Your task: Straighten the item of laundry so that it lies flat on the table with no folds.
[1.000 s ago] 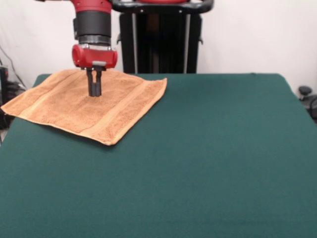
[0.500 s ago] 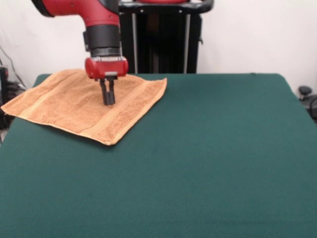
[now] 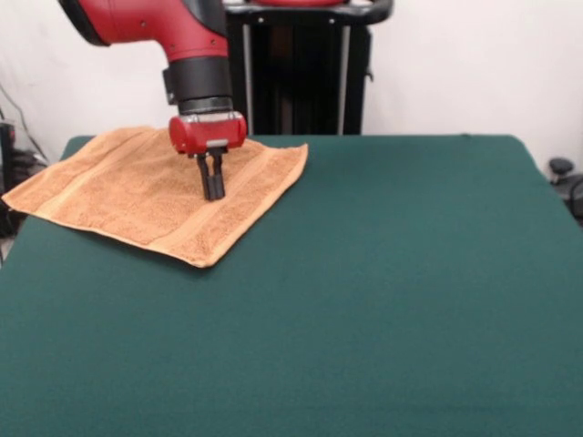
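Reaching down from the upper left of the frame: red arm (image 3: pixel 150 23), bending from a near-level link into a black wrist collar and a red gripper housing, pointing straight down. Hanging below the housing, gripper (image 3: pixel 211 191), its two black fingers (image 3: pixel 218 177) drawn narrow, nearly together, with only a thin slit showing between them. Gripping nothing visible; tips sitting at or just above the cloth, contact impossible to judge from this angle.

Lying in the upper left of the frame, at the table's far left corner: towel (image 3: pixel 137 196), orange-tan terry, spread out as a rough diamond with one corner pointing toward the lower middle of the frame and another toward the right. Appearing mostly flat, with no fold doubling over; showing a woven stripe band running parallel to its lower-right edge and another along its upper-left edge. Reaching the table's left edge with its left corner, perhaps slightly overhanging. Gripper standing over the towel's right half, just inside the stripe band.

Filling most of the frame: table (image 3: pixel 383 300), covered in dark green cloth, bare to the right of and below the towel.

Standing behind the table at top centre: black pedestal (image 3: pixel 296 68). Showing at the right edge, beyond the table: a dark object (image 3: pixel 563 173), too small to identify. Showing at the left edge: dark clutter (image 3: pixel 9 150), also unclear.
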Available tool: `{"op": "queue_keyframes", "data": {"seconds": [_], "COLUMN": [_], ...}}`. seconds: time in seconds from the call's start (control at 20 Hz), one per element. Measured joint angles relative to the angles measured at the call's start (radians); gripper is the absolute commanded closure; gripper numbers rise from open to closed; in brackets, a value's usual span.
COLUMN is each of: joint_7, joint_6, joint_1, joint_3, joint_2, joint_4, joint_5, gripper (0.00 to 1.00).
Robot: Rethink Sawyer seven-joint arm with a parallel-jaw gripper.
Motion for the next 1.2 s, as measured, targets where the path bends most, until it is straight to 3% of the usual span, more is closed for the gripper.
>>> {"op": "queue_keyframes", "data": {"seconds": [1.2], "joint_7": [0.0], "joint_6": [-0.023], "joint_1": [-0.015], "joint_3": [0.009], "joint_2": [0.012], "joint_4": [-0.014], "joint_5": [-0.056], "gripper": [1.0]}}
